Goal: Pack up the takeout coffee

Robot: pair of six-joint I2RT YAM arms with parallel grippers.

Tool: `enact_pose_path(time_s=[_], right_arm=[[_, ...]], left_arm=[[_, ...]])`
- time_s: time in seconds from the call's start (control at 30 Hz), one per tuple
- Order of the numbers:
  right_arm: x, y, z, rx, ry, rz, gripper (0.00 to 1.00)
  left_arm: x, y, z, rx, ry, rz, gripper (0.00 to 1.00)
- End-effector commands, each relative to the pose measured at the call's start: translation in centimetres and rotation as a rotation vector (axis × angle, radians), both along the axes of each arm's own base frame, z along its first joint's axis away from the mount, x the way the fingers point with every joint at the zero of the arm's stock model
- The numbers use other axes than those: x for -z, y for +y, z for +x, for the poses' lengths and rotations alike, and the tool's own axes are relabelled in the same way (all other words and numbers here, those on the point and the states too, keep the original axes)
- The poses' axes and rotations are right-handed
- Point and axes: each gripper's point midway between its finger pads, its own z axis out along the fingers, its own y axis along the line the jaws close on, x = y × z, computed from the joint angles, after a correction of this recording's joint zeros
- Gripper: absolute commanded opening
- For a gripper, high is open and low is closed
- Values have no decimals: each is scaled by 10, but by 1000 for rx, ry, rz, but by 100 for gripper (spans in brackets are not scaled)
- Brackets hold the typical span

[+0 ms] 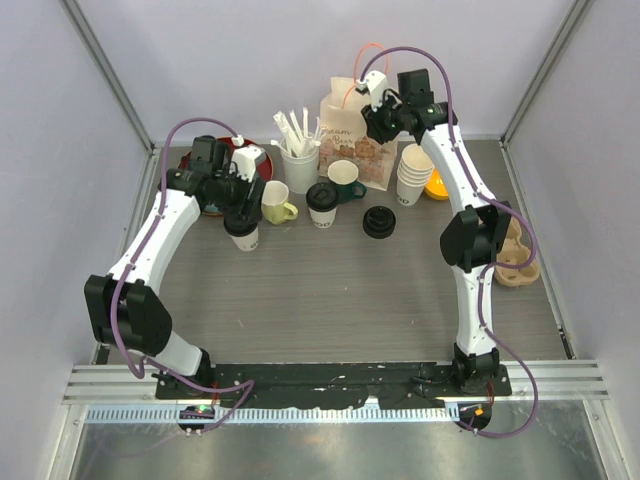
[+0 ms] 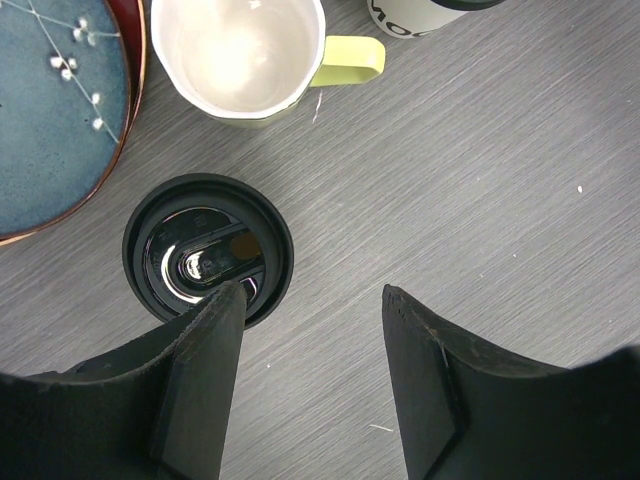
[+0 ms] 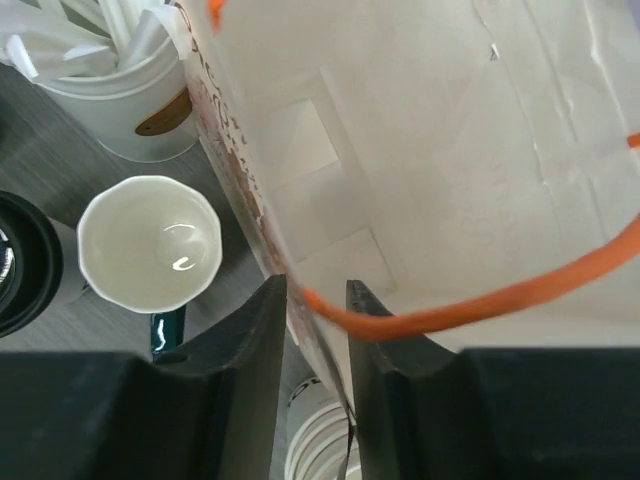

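One takeout coffee, a cream cup with a black lid, stands left of centre. My left gripper hovers over it, open; in the left wrist view its left finger overlaps the lid's near edge and only bare table lies between the jaws. A second lidded coffee stands mid-table. My right gripper is at the top of the white paper bag; its jaws straddle the bag's wall and orange handle, with a narrow gap still showing.
A yellow mug, a green mug, a straw holder and a blue plate crowd the back. A loose black lid and stacked lidless cups lie near the bag. A pulp cup carrier sits at the right.
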Motion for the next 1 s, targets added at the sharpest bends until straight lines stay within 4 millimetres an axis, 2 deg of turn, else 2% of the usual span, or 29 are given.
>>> enact_pose_path(time_s=[0.0, 0.03, 0.07, 0.1, 0.17, 0.27, 0.4, 0.47, 0.5, 0.57, 0.6, 0.63, 0.7, 0.77, 0.83, 0.87, 0.9, 0.93, 0.97], right_arm=[[-50, -4, 8, 10, -135, -2, 30], [-53, -6, 8, 9, -147, -10, 26], [-64, -7, 7, 11, -177, -6, 20], [-65, -8, 8, 16, -185, -12, 15], [-78, -13, 10, 32, -232, -20, 1], [-96, -16, 7, 22, -288, -37, 1], [-135, -24, -1, 52, -379, -33, 1], [-168, -31, -8, 88, -460, -24, 1], [-176, -35, -9, 106, -482, -25, 1], [-212, -41, -21, 134, -571, -8, 1], [-221, -47, -25, 153, -593, -10, 1], [-242, -50, -37, 161, -635, -1, 1], [-260, -51, -50, 166, -677, -3, 1], [-290, -52, -80, 156, -741, -8, 1], [-292, -31, -103, 88, -749, -21, 1], [-312, -28, -134, 63, -788, -6, 1], [-300, -18, -143, 29, -763, -16, 1], [-296, 6, -167, -59, -751, -8, 1], [-294, 16, -184, -115, -742, 2, 1]], left_arm=[[-12, -2, -5, 5, -18, -32, 61], [-11, -1, -6, 5, -21, -29, 61], [-11, -1, -5, 4, -24, -27, 61], [-11, -1, -6, 6, -24, -27, 61], [-11, -1, -6, 7, -24, -28, 61], [-12, -1, -7, 7, -23, -30, 61], [-17, -2, -9, 9, -35, -37, 61], [-20, -1, -10, 11, -46, -37, 60], [-22, -1, -10, 10, -49, -39, 61], [-26, -1, -11, 9, -58, -42, 60], [-29, -1, -13, 7, -60, -42, 61], [-31, -1, -14, 7, -65, -45, 61], [-35, 1, -15, 3, -77, -44, 61], [-41, 4, -17, -6, -89, -44, 61], [-47, 7, -19, -19, -99, -45, 61], [-50, 10, -20, -32, -103, -46, 61], [-53, 11, -21, -39, -103, -50, 62], [-58, 14, -22, -48, -111, -52, 63], [-60, 17, -23, -57, -111, -58, 63]])
